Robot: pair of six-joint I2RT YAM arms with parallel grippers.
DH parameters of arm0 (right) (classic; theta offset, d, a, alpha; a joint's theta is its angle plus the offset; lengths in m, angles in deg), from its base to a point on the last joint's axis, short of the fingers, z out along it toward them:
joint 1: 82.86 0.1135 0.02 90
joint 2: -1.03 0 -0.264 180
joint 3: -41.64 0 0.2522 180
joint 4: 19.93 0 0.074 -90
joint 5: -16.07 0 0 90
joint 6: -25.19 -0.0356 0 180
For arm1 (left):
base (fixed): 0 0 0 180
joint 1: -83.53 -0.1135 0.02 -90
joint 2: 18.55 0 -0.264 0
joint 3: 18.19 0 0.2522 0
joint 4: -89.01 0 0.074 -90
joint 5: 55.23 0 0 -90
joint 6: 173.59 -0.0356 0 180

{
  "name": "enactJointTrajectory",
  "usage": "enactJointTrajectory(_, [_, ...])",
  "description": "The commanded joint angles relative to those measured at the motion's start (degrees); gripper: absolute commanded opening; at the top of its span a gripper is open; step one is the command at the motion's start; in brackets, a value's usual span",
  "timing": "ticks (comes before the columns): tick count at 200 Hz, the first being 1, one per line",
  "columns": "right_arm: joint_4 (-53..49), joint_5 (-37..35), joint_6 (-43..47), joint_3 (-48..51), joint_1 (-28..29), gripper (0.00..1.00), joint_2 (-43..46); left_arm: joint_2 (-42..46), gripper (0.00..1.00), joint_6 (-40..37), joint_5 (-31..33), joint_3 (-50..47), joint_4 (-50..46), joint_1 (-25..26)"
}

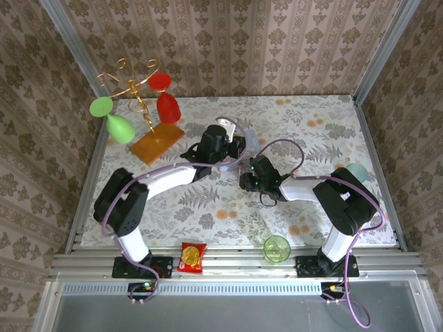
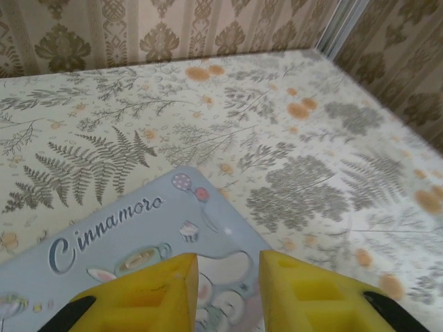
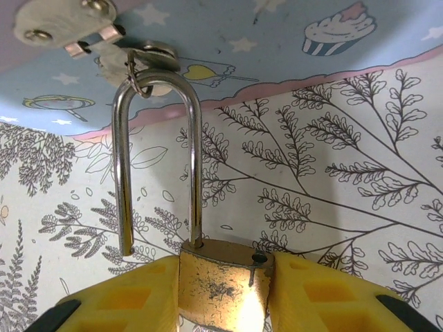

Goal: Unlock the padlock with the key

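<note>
- The padlock (image 3: 223, 287), clamped between the yellow fingers of the right claw (image 3: 225, 277), reaches down to about the bottom edge, with its lower body in frame.
- Above that claw, the pale blue tin (image 3: 277, 41) is cropped by the top edge, and its hasp plate (image 3: 66, 24) is cut off with it.
- In the left wrist view, the fingers (image 2: 152, 297) of the left claw (image 2: 228, 273) cover the tin's printed picture. Whether they press on the tin cannot be told.
- Overhead, where the two claws meet, the padlock is too small to make out, and the tin shows as a pale, washed-out patch between the claws.
</note>
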Motion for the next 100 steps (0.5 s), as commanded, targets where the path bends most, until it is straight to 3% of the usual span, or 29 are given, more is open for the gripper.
enactJointTrajectory(1, [-5.8, -4.6, -3.9, 0.6, 0.5, 0.33, -3.3, -6.3, 0.28, -6.7, -2.3, 2.7, -7.7, -1.2])
enactJointTrajectory(40, [-3.7, -4.5, -11.1, 1.8, 0.7, 0.32, -4.0, -11.3, 0.28, -9.4, 0.7, 5.8, -9.8, -1.0])
enactJointTrajectory(100, [-0.8, -7.1, -22.0, 2.2, 2.4, 0.29, -5.8, -10.3, 0.26, -8.4, 0.6, -2.1, -3.4, -1.1])
